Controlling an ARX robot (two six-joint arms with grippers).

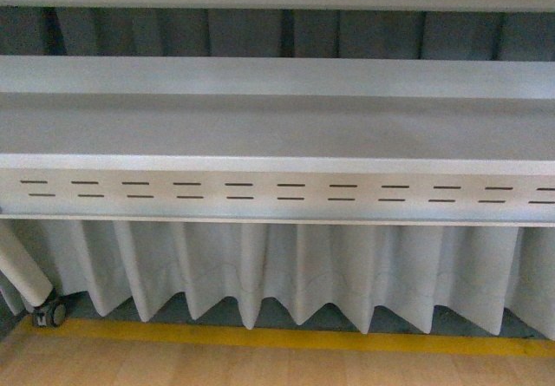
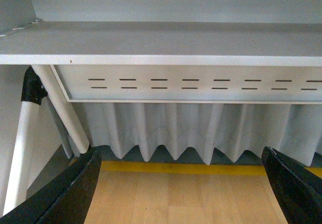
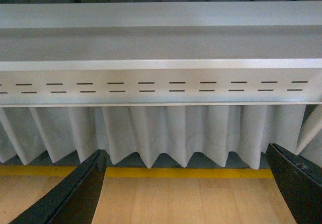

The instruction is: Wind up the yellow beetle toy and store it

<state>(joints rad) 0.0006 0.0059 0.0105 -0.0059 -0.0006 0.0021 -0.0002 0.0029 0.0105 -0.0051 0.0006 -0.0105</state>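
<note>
Tubing showed at the left and the right. The front view caught a pale leg [image 1: 22, 264] slanting down to a caster [image 1: 50, 314]. The left wrist view showed a slanted tube [image 2: 63, 108] under the table's corner and a white post [image 2: 20, 153] capped by a black joint [image 2: 32, 88]. The right wrist view had a pale slanted leg at its right edge.

Across all three views ran the table's grey shelf [image 1: 277, 130], with a panel [image 1: 277, 191] of short paired slots along its front edge. A pleated curtain [image 1: 303, 273] hung below it, a yellow stripe [image 1: 303, 338] lay at the curtain's foot, and wood floor [image 1: 260, 370] lay nearer the camera. Only the front view showed the table top's front edge, above the shelf.

The left claw [image 2: 181, 189] showed in its own wrist view alone, its two black fingers [image 2: 65, 194] set wide apart at the frame's lower corners with nothing between them. The right claw [image 3: 183, 189] looked the same in its view, fingers [image 3: 70, 194] spread wide and empty. The toy appeared in no view.
</note>
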